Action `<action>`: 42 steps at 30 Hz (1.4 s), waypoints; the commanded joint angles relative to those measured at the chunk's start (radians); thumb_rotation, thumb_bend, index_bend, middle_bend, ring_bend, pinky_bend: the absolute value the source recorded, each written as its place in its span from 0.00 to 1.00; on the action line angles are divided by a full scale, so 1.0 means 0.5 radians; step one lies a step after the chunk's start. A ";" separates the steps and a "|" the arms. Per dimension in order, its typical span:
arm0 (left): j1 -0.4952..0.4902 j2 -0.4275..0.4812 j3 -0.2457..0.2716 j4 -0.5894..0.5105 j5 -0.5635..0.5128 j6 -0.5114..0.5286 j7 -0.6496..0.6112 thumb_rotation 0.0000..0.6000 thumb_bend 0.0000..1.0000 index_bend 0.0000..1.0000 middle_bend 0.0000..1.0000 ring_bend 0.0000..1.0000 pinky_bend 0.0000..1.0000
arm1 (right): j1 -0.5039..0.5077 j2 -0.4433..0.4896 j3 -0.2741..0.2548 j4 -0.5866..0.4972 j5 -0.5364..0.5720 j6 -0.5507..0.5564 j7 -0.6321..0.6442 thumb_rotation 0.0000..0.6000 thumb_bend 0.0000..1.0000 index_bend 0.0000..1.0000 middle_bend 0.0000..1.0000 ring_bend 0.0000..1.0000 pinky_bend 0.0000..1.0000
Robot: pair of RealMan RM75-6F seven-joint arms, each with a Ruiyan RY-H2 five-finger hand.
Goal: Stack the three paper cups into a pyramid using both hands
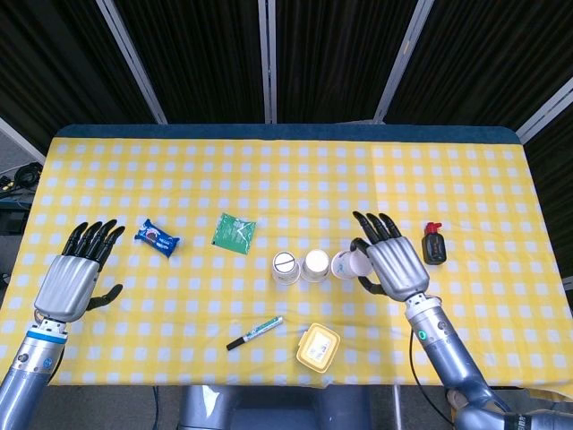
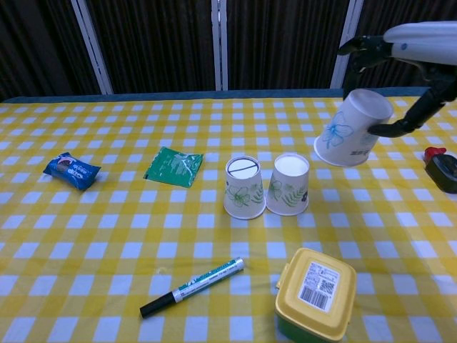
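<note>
Two paper cups stand upside down and touching near the table's middle: one with a line on its base and a plain one to its right. My right hand holds the third cup, which has a blue flower print. It hangs tilted in the air, up and to the right of the standing pair. My left hand hovers open over the table's left edge, holding nothing; the chest view does not show it.
A blue snack packet and a green sachet lie left of the cups. A marker pen and a yellow lidded box sit near the front edge. A small dark bottle with a red cap stands right of my right hand.
</note>
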 commanded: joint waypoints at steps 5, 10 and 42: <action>-0.007 0.055 -0.029 0.022 -0.038 -0.060 -0.121 1.00 0.25 0.00 0.00 0.00 0.00 | 0.347 -0.318 0.098 0.026 0.332 -0.002 -0.320 1.00 0.23 0.45 0.01 0.00 0.00; -0.006 0.077 -0.046 0.040 -0.062 -0.080 -0.188 1.00 0.25 0.00 0.00 0.00 0.00 | 0.502 -0.469 0.108 0.118 0.472 0.027 -0.440 1.00 0.23 0.45 0.01 0.00 0.00; -0.035 0.117 -0.074 0.063 -0.126 -0.228 -0.272 1.00 0.25 0.00 0.00 0.00 0.00 | 0.693 -0.477 -0.040 0.264 0.687 0.151 -0.407 1.00 0.20 0.41 0.00 0.00 0.00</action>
